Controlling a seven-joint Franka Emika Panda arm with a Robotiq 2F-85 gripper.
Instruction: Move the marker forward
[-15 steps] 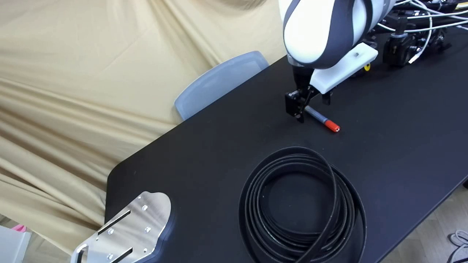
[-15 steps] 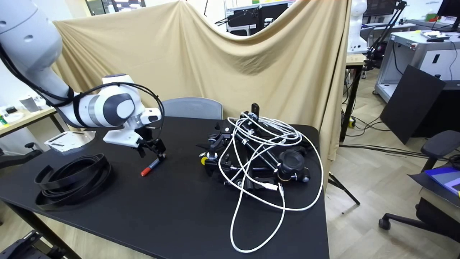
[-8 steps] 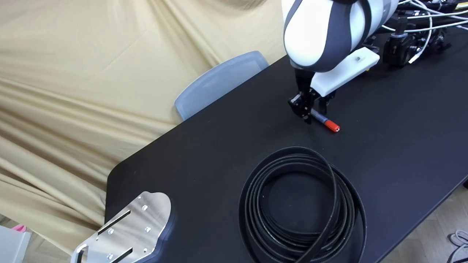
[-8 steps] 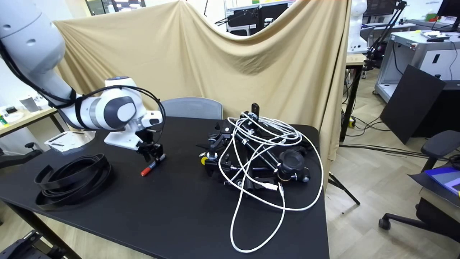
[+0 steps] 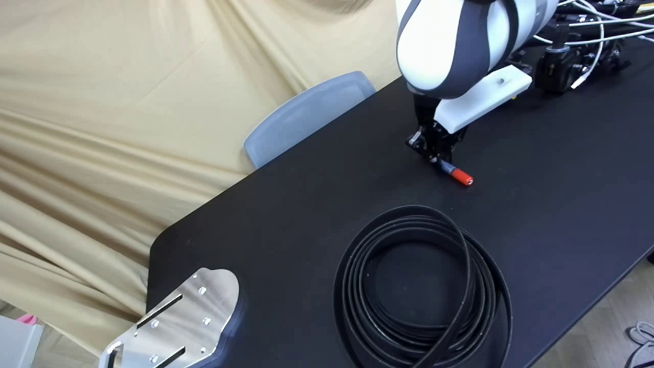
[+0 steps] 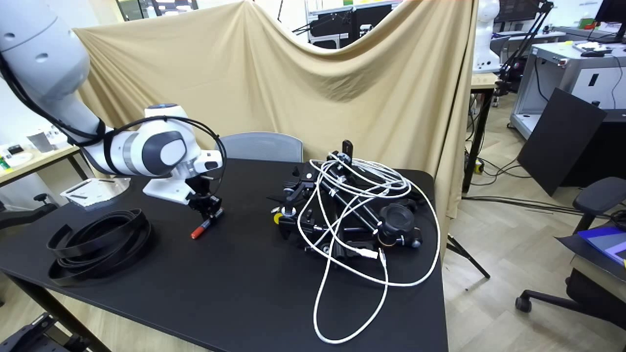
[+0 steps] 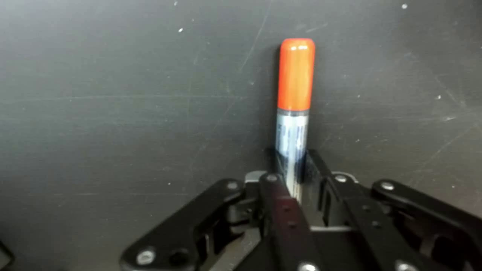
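Observation:
The marker (image 7: pixel 295 81) lies on the black table, its red-orange cap pointing up in the wrist view, away from my gripper (image 7: pixel 291 158). Both fingers press against its blue-grey body from either side, so the gripper is shut on it. The body's near end is partly hidden behind a finger (image 7: pixel 288 210). In both exterior views the marker's cap (image 5: pixel 462 177) sticks out from the gripper (image 5: pixel 442 160), low at the tabletop. The same grip shows in an exterior view, with the marker (image 6: pixel 199 230) below the gripper (image 6: pixel 211 216).
A big coil of black cable (image 5: pixel 352 286) lies on the table near the cap end. A silver metal plate (image 5: pixel 189 312) stands by a table corner. Tripod gear (image 6: pixel 349 210) tangled with white cables (image 6: pixel 320 288) occupies another part. A grey chair back (image 5: pixel 311 120) rises behind the edge.
The jaws have come together from wide apart onto the marker. My gripper has moved slightly along the marker toward its cap and lower. The marker has shifted only a little.

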